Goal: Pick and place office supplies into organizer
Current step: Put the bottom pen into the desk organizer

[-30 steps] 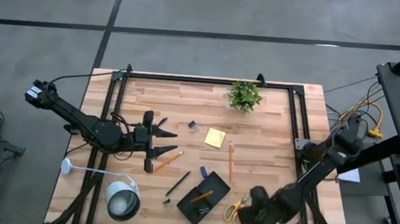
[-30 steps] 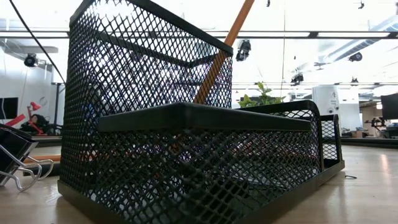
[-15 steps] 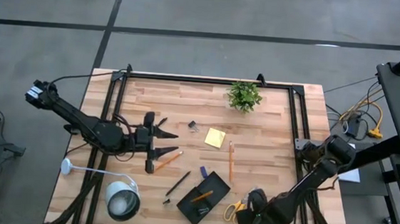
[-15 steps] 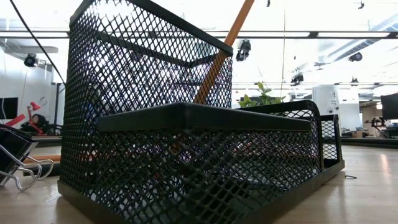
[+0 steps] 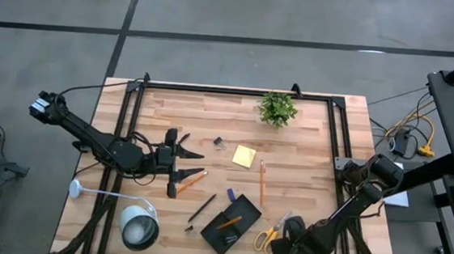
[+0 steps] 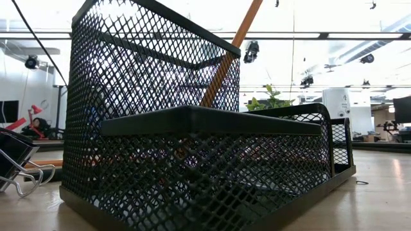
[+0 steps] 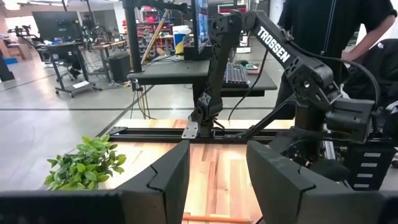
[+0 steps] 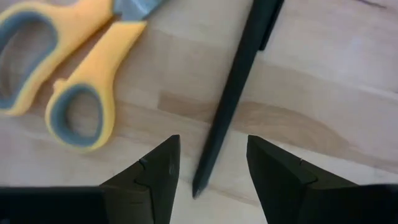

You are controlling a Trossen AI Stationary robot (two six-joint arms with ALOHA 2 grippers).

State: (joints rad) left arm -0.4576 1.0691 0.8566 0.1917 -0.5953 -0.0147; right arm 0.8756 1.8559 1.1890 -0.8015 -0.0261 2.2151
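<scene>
The right end effector [image 8: 208, 171] hangs low over the desk [image 5: 306, 149] at the lower right of the high view, its fingers parted and empty, straddling the tip of a black pen [image 8: 233, 93] that lies beside the yellow scissors [image 8: 74, 68]. The organizer [image 5: 231, 223] sits at lower centre with an orange pencil [image 5: 230, 221] in it. The left end effector [image 5: 182, 162] waits at centre left, fingers apart and holding nothing, above another pencil [image 5: 193, 177].

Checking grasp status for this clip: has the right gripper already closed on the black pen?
No: in the right wrist view the black pen lies flat on the wooden table, with the right gripper open above its tip.
</scene>
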